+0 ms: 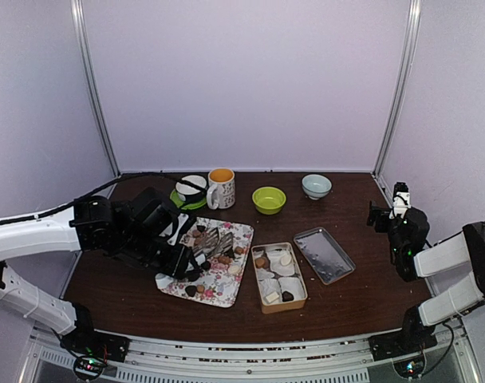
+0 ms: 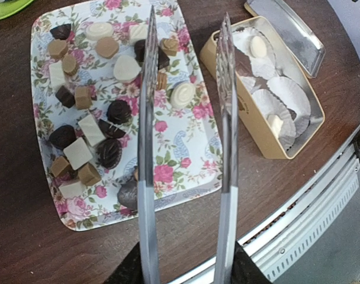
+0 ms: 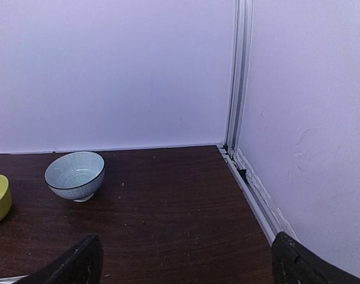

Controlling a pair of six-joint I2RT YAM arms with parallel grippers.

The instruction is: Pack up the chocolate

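Note:
Many small dark, light brown and cream chocolates lie on a floral tray, which also shows in the top view. My left gripper holds metal tongs, with the arms spread and nothing between the tips. The tips hover above the tray's far side. A tan tin holds white paper cups and a few pieces, such as a cream one. My right gripper is open and empty at the far right.
The tin's metal lid lies right of the tin. Along the back stand a cup on a green saucer, a floral mug, a green bowl and a pale blue bowl. The side wall rail is near my right gripper.

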